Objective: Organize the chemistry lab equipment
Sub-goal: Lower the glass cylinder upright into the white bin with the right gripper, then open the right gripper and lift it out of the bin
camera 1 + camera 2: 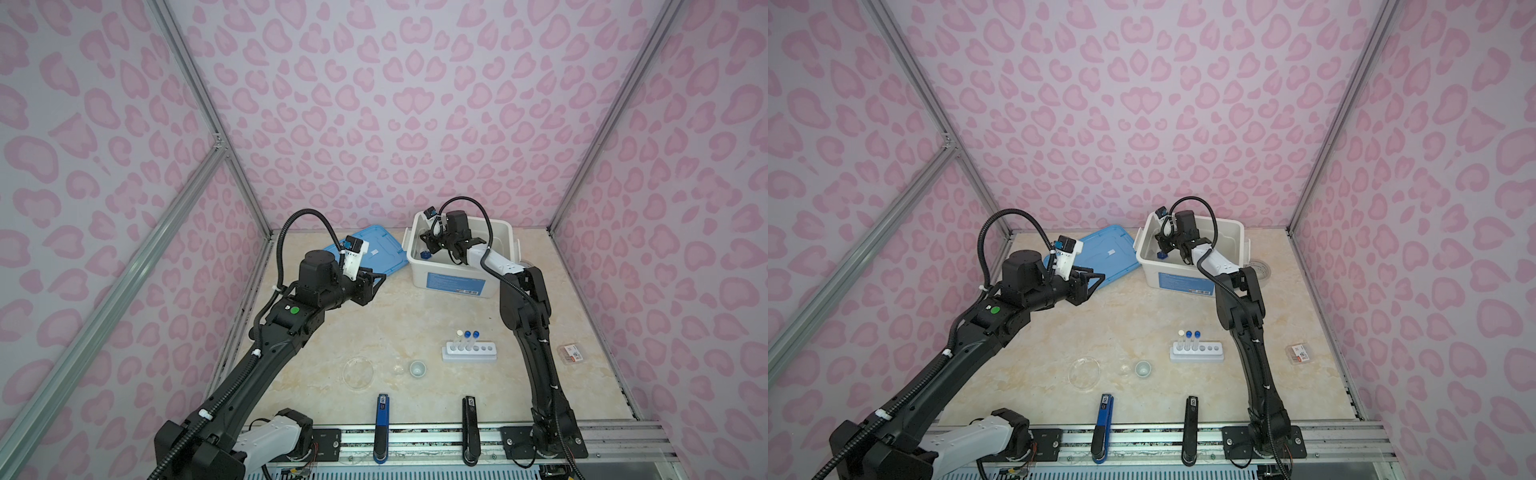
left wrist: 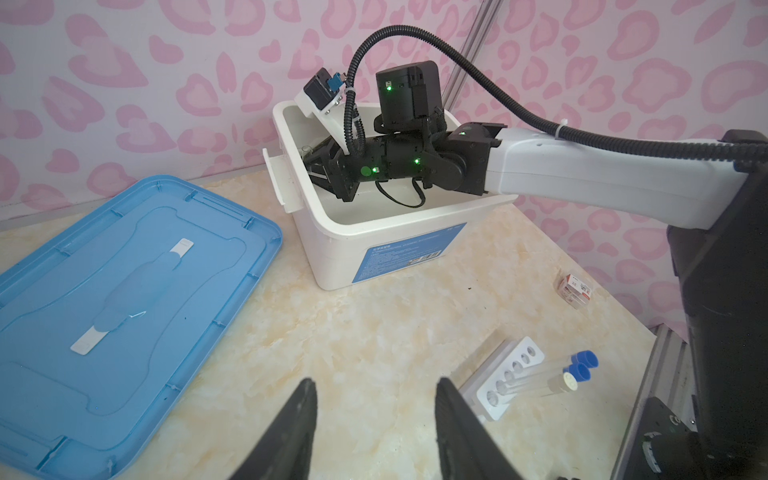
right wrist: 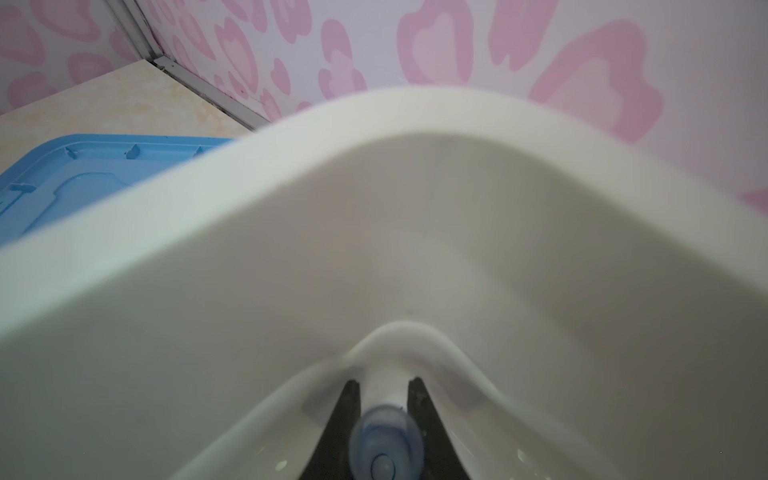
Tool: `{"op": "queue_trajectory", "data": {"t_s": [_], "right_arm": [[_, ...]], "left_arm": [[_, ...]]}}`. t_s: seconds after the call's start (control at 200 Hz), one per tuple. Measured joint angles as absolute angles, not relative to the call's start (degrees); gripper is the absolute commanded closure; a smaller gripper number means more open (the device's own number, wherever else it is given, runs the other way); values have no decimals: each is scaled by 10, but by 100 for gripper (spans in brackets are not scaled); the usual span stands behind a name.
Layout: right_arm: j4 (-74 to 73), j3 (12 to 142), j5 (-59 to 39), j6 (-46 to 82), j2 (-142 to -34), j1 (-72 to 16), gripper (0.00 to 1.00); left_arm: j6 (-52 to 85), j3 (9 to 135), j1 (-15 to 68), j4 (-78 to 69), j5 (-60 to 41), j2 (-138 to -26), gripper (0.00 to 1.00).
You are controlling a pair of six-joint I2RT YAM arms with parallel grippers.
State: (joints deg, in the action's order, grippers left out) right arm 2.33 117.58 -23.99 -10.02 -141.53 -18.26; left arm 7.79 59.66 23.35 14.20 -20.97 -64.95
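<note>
White plastic bin (image 1: 455, 284) stands at the back of the cream table (image 1: 374, 324) in both top views, its blue lid (image 1: 376, 245) lying flat beside it. The right gripper (image 1: 430, 249) reaches down into the bin, where the tiny blue-based cylinder (image 1: 424, 254) stands upright near the left wall. The left gripper (image 1: 376, 282) hangs near the lid's front edge. Toward the front are the white six-hole rack (image 1: 469, 355) with three capped tubes (image 1: 468, 338) upright in it, the small white cup (image 1: 417, 368) and the clear round dish (image 1: 358, 372).

In the left wrist view, the left gripper's fingers (image 2: 305, 407) are spread apart with nothing between them, above bare table.

The right wrist view is blurred. It shows the cylinder (image 3: 384, 436) between the right gripper's fingers (image 3: 349, 399), but not whether they press on it.
</note>
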Motion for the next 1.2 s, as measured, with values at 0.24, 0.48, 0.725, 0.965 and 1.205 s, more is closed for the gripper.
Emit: {"op": "queue_trajectory", "data": {"t_s": [0.24, 0.48, 0.725, 0.965, 1.205], "right_arm": [[29, 1185, -240, -100, -1415, -179, 70], [30, 1185, -240, -101, -1407, -178, 68], [34, 1187, -240, -102, -1392, -178, 67], [48, 1182, -240, -107, -1366, -178, 67], [55, 1172, -241, -111, -1335, -178, 66]], "left_arm": [[78, 597, 234, 142, -209, -651, 51], [77, 598, 234, 143, -210, -653, 51], [77, 597, 234, 143, -210, -649, 51], [78, 591, 234, 143, -210, -642, 51], [78, 583, 234, 141, -212, -633, 51]]}}
